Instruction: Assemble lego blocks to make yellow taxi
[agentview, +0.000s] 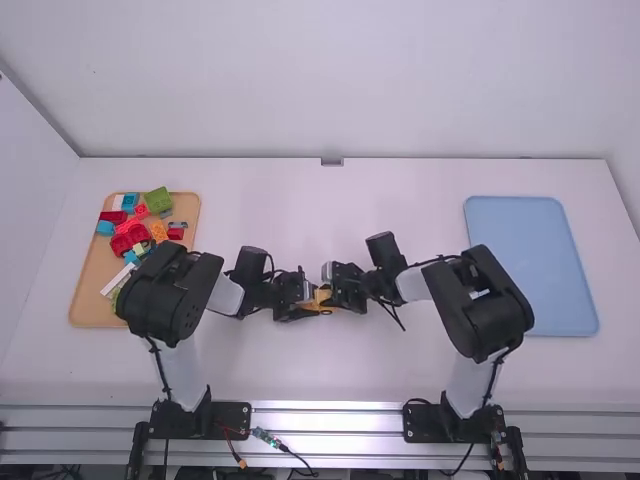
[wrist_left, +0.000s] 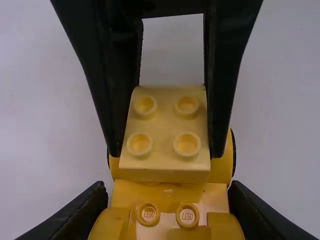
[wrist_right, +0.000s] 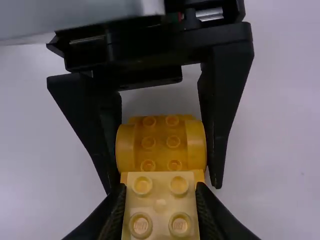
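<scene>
From well above and behind the yellow lego assembly (agentview: 322, 298), the high view looks forward and down, taking in the white table (agentview: 330, 365) around it. The left wrist view looks down across it from close on its left, the right from close on its right; all three share the assembly.

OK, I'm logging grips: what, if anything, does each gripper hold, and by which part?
The right gripper holds the pale yellow block by two opposite sides; the left gripper holds the orange-yellow piece with rounded edges by its two sides.
</scene>
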